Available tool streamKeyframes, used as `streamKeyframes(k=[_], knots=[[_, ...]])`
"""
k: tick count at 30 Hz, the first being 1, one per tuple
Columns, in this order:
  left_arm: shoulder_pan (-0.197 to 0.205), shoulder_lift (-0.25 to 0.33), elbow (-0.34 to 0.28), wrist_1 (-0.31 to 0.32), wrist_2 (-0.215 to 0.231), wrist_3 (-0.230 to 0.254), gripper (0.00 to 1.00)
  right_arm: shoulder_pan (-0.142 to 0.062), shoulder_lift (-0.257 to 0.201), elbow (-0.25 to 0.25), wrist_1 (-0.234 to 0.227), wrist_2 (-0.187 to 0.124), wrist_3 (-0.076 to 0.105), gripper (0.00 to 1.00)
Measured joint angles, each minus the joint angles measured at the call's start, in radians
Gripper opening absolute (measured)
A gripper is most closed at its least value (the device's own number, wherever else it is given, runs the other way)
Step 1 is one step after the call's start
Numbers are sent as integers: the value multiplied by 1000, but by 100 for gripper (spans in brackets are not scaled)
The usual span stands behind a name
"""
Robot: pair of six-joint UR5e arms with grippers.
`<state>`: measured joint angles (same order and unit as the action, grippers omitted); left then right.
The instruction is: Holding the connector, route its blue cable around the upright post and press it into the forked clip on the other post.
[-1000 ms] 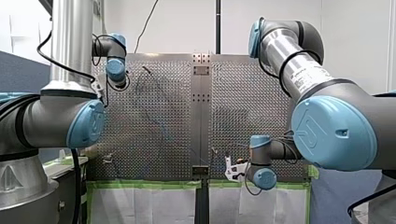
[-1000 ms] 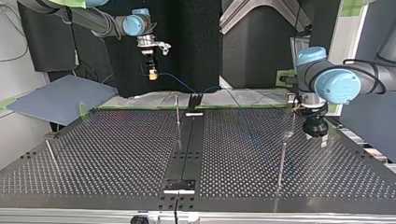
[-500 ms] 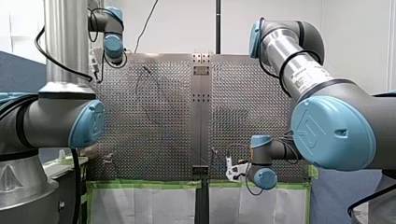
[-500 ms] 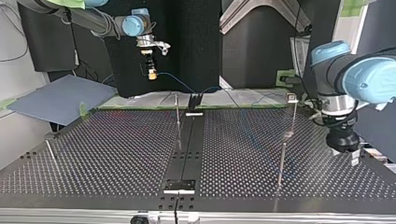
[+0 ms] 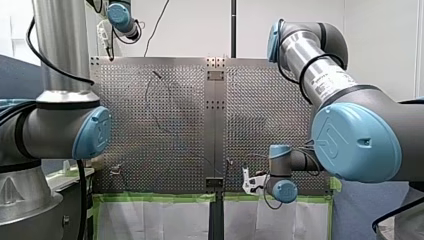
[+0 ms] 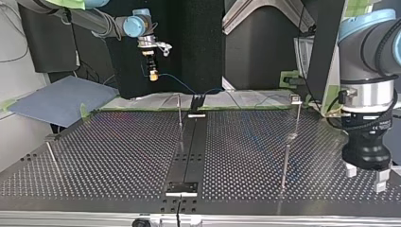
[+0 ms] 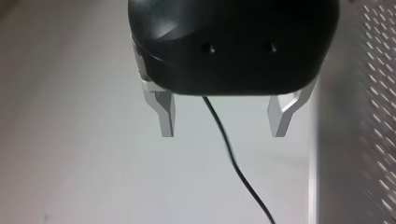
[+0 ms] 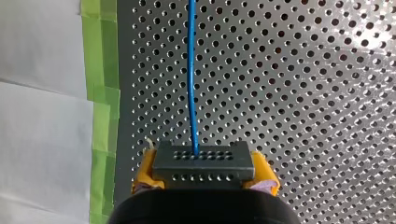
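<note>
In the right wrist view the yellow pads of my right gripper (image 8: 204,179) are shut on a dark grey connector (image 8: 204,161). Its blue cable (image 8: 191,70) runs straight ahead over the perforated plate. In the top view this gripper (image 6: 152,75) hangs high at the back left, and the cable (image 6: 177,83) sags toward the table's far edge. A thin upright post (image 6: 179,113) stands near the middle. A post with a forked clip (image 6: 296,100) stands further right. My left gripper (image 6: 365,175) is open and empty near the front right corner; its metal fingers (image 7: 164,114) stand wide apart.
A dark centre strip (image 6: 189,151) divides the perforated table (image 6: 118,156). Another slim post (image 6: 285,163) stands in front of the clip post, and a short one (image 6: 51,153) at the top view's left. Green tape (image 8: 102,107) lines the table's edge. A black cable (image 7: 233,163) hangs behind my left gripper.
My left arm has swung away from the clip post, toward the top view's front right corner. My right gripper and the connector have stayed in place.
</note>
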<state>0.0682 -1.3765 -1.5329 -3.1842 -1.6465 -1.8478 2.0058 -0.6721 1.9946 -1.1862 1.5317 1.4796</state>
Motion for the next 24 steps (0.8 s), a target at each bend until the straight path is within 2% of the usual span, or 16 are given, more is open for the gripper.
streamKeyframes(k=[4,10,16,24], knots=[[-23,34,11,-34,34,-4,98,0,0,0,0,0,-1,0],[-56,56,-27,-85,81,1,98,0,0,0,-3,1,-1,0],[-79,41,-64,-130,66,3,98,0,0,0,-4,1,-1,0],[-97,10,-74,-199,62,15,98,0,1,0,-3,0,-1,0]])
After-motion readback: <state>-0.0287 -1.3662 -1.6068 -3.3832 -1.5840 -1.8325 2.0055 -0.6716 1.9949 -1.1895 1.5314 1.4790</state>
